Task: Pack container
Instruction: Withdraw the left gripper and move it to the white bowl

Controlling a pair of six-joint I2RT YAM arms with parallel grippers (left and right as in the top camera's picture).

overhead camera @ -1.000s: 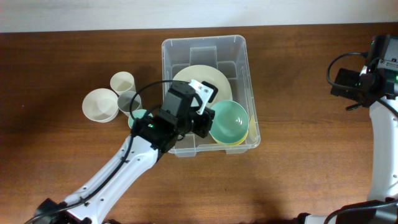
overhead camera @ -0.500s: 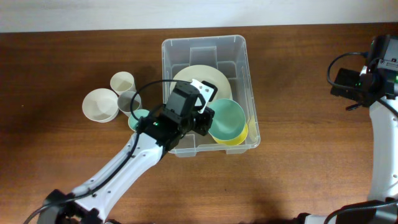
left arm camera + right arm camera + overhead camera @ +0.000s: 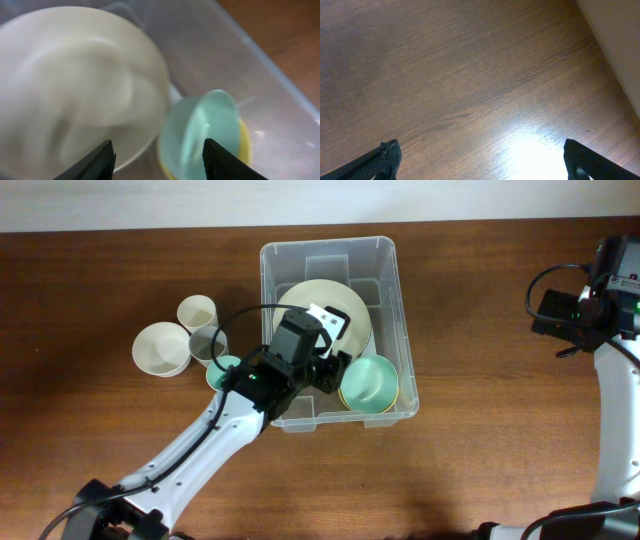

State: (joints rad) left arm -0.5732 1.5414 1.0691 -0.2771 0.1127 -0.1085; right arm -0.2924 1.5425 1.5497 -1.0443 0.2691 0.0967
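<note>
**Operator:** Where's the container, and is anything held?

**Describer:** The large clear plastic container (image 3: 385, 255) sits directly beneath your left gripper (image 3: 162, 160). Its jaws stand apart, gripping nothing. Just beyond its fingertips, a teal bowl (image 3: 370, 380) nests in a yellow bowl (image 3: 244, 142), beside a round cream plate (image 3: 310, 295).

**Operator:** What's left?

**Describer:** Roughly half, I judge. Behind that gripper, outside the wall, wait a cream bowl (image 3: 160, 348) and three cups (image 3: 197, 312). Your right gripper (image 3: 480, 160) gapes empty, well apart.

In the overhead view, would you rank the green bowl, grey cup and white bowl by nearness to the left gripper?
1. Green bowl, inside the container, beside the left gripper.
2. Grey cup, on the table.
3. White bowl, beyond the cup.
</note>
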